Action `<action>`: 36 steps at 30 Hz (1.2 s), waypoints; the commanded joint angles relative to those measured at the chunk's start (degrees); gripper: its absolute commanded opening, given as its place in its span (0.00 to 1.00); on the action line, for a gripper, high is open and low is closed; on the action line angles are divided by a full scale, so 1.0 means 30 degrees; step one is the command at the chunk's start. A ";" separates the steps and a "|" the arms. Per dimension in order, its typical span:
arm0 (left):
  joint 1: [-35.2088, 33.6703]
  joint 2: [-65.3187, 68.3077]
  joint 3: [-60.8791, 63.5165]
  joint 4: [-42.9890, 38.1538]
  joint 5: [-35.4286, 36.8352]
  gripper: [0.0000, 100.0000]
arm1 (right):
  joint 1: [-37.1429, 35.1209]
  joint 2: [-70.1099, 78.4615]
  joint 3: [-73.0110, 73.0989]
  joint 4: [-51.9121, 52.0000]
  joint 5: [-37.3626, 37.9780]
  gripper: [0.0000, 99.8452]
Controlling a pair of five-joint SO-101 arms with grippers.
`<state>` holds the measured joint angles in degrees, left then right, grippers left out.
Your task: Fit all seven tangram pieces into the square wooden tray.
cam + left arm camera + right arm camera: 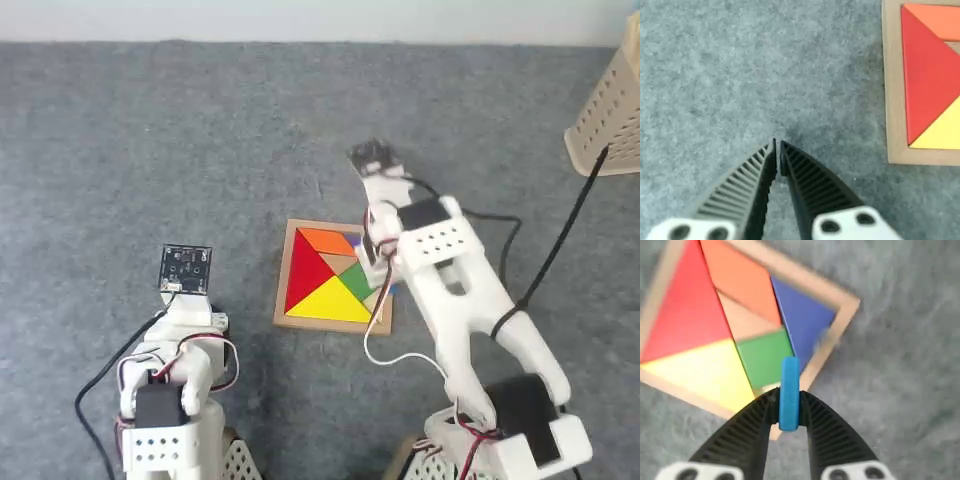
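Right gripper (789, 394) clamps blue piece (789, 375) above tray (846, 307); grey carpet (900, 390) beneath.

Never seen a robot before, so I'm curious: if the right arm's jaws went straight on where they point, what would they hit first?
Probably the green piece in the wooden tray; the blue piece held in the jaws would touch it first. Depth is unclear.

Two white arms: one tucked back, one stretched forward.
The left arm (172, 385) sits folded low, its black ribbed left gripper (777, 146) pointing down, jaws pressed almost together on nothing. The right arm (470, 310) extends forward, its right gripper (789, 395) clamped on a thin light-blue flat piece (789, 385) held edge-on.
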<state>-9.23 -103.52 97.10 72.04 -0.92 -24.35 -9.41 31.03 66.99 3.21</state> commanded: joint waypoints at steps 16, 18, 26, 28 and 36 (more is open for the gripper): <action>0.0088 -0.0352 -0.0190 0.0117 -0.0029 0.02 | -0.1597 0.1802 0.1114 -0.1744 -0.1788 0.01; 0.0088 -0.0352 -0.0190 0.0117 -0.0029 0.02 | -0.1538 0.1802 0.1114 -0.1744 -0.1758 0.01; 0.0088 -0.0352 -0.0190 0.0117 -0.0029 0.02 | 0.0015 0.1919 0.1114 -0.1919 -0.1758 0.01; 0.0088 -0.0352 -0.0190 0.0117 -0.0029 0.02 | 0.0073 0.1919 0.1114 -0.1861 -0.1758 0.01; 0.0088 -0.0352 -0.0190 0.0117 -0.0029 0.02 | -0.0015 0.1949 0.1172 -0.1949 -0.1758 0.01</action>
<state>-9.23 -103.52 97.10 72.04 -0.92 -25.05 -3.25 34.73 61.89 -1.45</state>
